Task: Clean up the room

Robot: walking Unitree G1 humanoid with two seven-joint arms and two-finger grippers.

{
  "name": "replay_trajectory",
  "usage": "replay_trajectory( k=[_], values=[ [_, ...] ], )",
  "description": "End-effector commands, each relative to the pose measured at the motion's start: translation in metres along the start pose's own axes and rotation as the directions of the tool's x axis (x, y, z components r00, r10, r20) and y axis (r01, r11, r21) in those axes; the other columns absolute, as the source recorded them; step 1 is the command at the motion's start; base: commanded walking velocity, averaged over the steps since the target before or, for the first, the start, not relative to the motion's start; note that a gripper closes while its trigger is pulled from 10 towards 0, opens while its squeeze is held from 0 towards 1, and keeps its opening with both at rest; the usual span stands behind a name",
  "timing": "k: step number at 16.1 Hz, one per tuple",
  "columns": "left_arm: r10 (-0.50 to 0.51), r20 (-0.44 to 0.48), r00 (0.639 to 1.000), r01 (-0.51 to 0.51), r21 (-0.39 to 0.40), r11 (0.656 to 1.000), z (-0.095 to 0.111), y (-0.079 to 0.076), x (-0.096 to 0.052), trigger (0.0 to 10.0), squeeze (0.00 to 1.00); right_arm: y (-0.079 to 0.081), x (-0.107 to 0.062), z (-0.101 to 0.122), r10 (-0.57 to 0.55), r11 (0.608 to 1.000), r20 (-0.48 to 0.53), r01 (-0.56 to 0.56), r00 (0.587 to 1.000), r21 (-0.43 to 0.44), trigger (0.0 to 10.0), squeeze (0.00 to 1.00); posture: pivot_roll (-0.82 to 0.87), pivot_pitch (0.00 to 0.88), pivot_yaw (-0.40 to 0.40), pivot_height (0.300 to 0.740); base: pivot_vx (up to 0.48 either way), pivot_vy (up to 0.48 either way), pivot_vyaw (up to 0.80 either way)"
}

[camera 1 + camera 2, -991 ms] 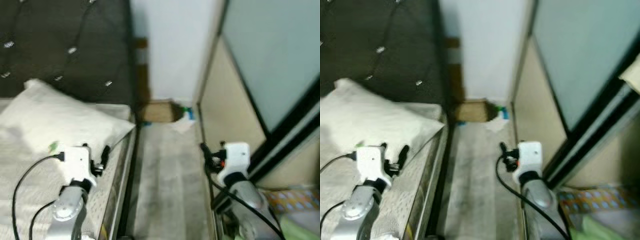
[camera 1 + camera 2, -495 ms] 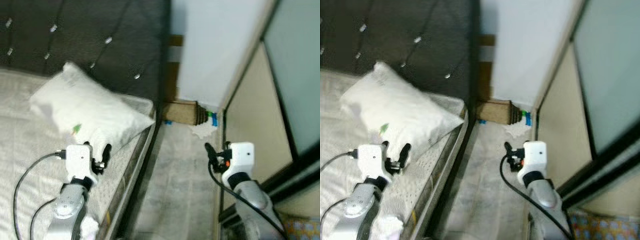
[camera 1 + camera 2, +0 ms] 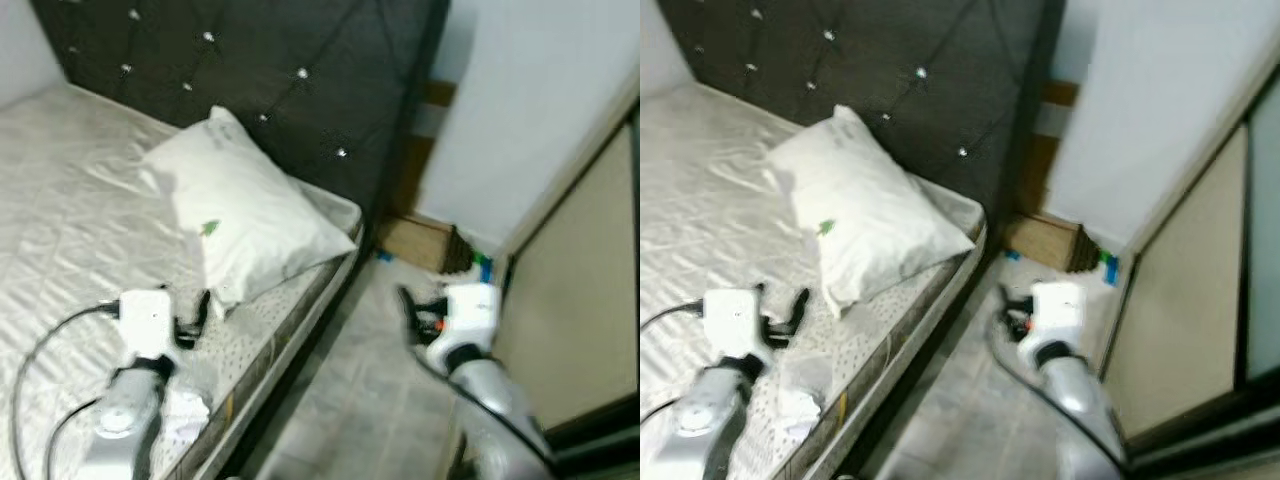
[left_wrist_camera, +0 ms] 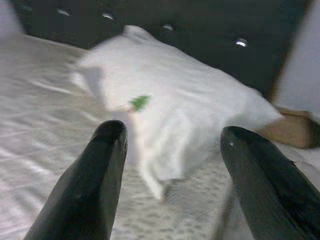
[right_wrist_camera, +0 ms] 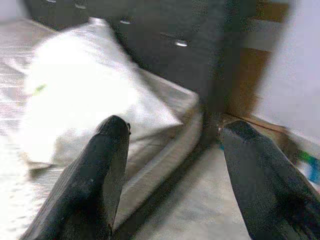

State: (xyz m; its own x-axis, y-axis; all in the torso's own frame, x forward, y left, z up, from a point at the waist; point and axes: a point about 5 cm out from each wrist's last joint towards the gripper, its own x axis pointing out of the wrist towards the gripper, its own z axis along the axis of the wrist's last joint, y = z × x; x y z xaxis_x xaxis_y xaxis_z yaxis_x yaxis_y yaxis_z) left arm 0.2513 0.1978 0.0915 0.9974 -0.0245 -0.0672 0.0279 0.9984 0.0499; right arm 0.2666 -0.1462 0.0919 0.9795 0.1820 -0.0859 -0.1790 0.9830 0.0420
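A white pillow (image 3: 240,215) with a small green tag (image 3: 210,228) lies at the head of the bed (image 3: 70,200), against the dark tufted headboard (image 3: 300,70). My left gripper (image 3: 190,312) hovers open over the mattress just short of the pillow (image 4: 190,100), with nothing between its fingers (image 4: 95,185). A crumpled white piece of cloth or paper (image 3: 186,410) lies on the mattress edge beside my left arm. My right gripper (image 3: 408,306) hangs open and empty over the floor strip beside the bed; its fingers (image 5: 100,180) point toward the bed corner.
A narrow grey floor strip (image 3: 370,390) runs between the bed and a beige sliding wardrobe door (image 3: 580,300). At its far end a brown cardboard box (image 3: 420,240) sits against the wall, with a small blue and green item (image 3: 482,268) next to it.
The camera has swung left, so more of the bed and pillow shows and less of the wardrobe. Both arms keep the same pose, and both grippers stay open.
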Motion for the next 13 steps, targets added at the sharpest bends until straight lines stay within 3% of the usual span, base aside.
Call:
replay_trajectory(
  k=[1, 13],
  values=[
    [-0.020, -0.006, 1.000, 0.020, -0.013, 1.000, -0.0016, -0.0058, -0.0010, 10.0, 0.00, -0.0098, -0.0031, -0.0028, -0.024, 1.000, -0.020, 0.023, 1.000, -0.011, 10.0, 0.00, -0.08, 0.122, -0.068, 0.740, 0.000, 0.000, 0.79],
    [-0.021, -0.007, 1.000, 0.021, -0.014, 1.000, -0.0017, -0.0063, 0.0009, 10.0, 0.00, -0.0102, -0.0014, -0.0026, -0.023, 1.000, -0.021, 0.022, 1.000, -0.005, 10.0, 0.00, -0.08, 0.117, -0.069, 0.740, 0.000, 0.000, 0.79]
  ],
)
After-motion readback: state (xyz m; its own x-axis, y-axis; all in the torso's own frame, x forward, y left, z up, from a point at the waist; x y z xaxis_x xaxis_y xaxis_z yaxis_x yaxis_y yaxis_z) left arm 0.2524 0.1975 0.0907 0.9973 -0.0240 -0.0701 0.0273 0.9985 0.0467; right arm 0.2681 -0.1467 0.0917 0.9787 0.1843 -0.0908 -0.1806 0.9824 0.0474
